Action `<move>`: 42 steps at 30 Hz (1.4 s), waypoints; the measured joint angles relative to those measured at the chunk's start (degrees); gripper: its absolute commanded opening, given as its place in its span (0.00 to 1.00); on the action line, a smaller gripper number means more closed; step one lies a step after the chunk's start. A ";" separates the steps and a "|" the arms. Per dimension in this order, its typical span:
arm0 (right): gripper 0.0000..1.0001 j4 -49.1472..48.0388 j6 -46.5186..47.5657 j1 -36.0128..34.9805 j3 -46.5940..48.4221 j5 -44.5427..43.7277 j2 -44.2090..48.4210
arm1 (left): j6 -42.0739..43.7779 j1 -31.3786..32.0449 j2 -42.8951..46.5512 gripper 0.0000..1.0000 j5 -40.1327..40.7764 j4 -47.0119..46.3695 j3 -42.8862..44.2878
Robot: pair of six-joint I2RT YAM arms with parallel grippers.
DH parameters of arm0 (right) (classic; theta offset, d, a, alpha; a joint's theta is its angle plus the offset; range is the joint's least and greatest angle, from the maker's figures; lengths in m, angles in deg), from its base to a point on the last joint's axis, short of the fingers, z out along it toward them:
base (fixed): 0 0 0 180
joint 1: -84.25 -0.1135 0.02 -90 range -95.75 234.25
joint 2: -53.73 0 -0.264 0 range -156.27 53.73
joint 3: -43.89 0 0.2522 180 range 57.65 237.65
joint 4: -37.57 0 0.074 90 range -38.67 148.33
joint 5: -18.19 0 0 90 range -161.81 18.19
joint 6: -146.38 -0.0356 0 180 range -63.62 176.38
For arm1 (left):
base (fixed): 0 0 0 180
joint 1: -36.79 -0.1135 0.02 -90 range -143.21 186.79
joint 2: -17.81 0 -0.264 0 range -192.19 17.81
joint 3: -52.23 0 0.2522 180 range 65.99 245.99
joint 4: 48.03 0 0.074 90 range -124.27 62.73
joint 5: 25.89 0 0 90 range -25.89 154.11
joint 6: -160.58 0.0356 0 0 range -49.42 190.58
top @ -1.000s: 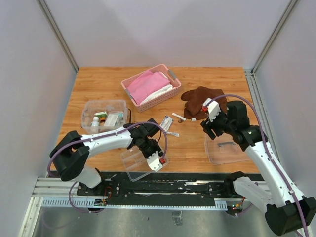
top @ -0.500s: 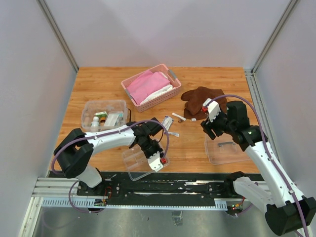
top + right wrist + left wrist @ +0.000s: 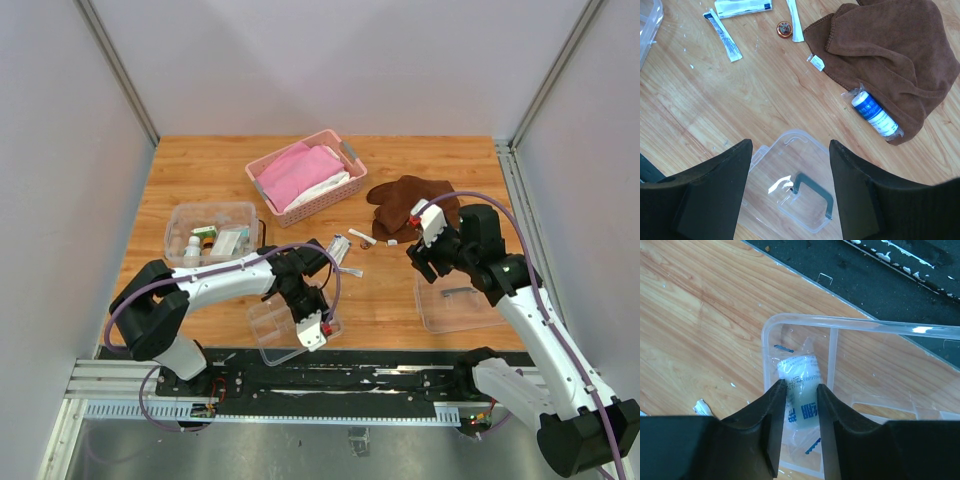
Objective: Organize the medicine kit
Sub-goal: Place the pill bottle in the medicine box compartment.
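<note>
Edges and clearance: the divided tray (image 3: 840,321) sits at 6 o'clock on the desk (image 3: 200,170). Its near corner juts past the desk edge over the black rail (image 3: 350,370). The lid (image 3: 445,312) with the dark handle (image 3: 814,187) lies flat at 4 o'clock, just inside the near edge. Bare wood lies open at the middle and along the far side from 10 to 11 o'clock.

Hands: the left hand (image 3: 801,387) is lowered into an end compartment of the tray. It is partly closed, and its fingers (image 3: 775,405) press both sides of a wrapped roll (image 3: 800,374). The right hand (image 3: 790,145) hovers above the lid, spread wide, holding nothing.

Count:
- One clear box (image 3: 176,215) at 9 o'clock, holding a white bottle and packets whose number cannot be made out.
- One tray and one lid.
- One pink basket (image 3: 310,205) at 12 o'clock.
- One brown cloth (image 3: 890,50) at 2 o'clock.
- Two rolls, the second roll (image 3: 874,115) touching the edge of the cloth.
- Three long packets (image 3: 723,35), one small square packet (image 3: 816,61) and one round tin (image 3: 784,29), loose near the middle.

Surface and room: the desk is light wood grain with white flecks near the tray. Plain grey walls close in three sides.
</note>
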 measured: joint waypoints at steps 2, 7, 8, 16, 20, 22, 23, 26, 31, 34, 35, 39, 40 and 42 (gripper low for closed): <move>0.65 0.00 0.00 0.00 0.00 0.00 0.00 | 0.68 0.00 -0.07 0.42 -0.24 0.20 0.00; 0.65 0.00 0.04 0.00 0.00 -0.02 0.00 | 1.38 0.00 -1.62 0.56 -0.92 0.31 0.76; 0.65 0.00 0.07 0.00 0.00 0.00 0.00 | 1.31 0.00 -1.70 0.58 -0.85 0.33 0.96; 0.65 0.00 0.37 0.00 0.00 0.00 0.00 | -1.64 0.00 -0.33 0.71 0.26 0.61 2.45; 0.65 0.00 0.57 0.00 -0.02 0.00 0.00 | -2.99 0.00 1.90 0.72 0.26 0.57 2.99; 0.65 0.00 0.61 0.00 -0.02 0.00 0.00 | -3.37 -0.02 2.56 0.72 0.26 0.59 2.99; 0.65 0.00 0.61 0.00 -0.02 0.00 0.00 | -3.58 -0.04 2.71 0.72 0.26 0.59 2.99; 0.65 0.02 0.63 0.00 -0.09 -0.02 0.00 | -4.48 -0.42 3.13 0.72 0.09 0.59 2.99; 0.65 -0.11 0.59 0.00 -0.09 -0.42 -0.17 | -7.85 -1.46 6.23 0.75 -0.55 -0.31 2.14; 0.67 -0.85 -0.04 0.02 -0.09 -1.97 -1.14 | -11.63 -2.29 11.21 0.78 -0.33 -3.58 -1.14; 0.67 -1.22 -0.35 0.04 -0.09 -2.93 -1.97 | -13.31 -2.69 13.79 0.79 -0.13 -5.05 -3.04; 0.69 -2.01 -1.46 0.07 -0.07 -7.28 -5.99 | -21.11 -3.76 22.32 0.83 1.44 -11.45 -9.18; 0.70 -2.21 -1.73 0.17 -0.07 -8.26 -6.73 | -23.61 -3.96 24.41 0.85 2.29 -13.53 -10.73; 0.71 -2.89 -2.25 1.11 -0.04 -10.51 -8.22 | -27.98 -4.33 28.00 0.87 4.07 -16.79 -13.20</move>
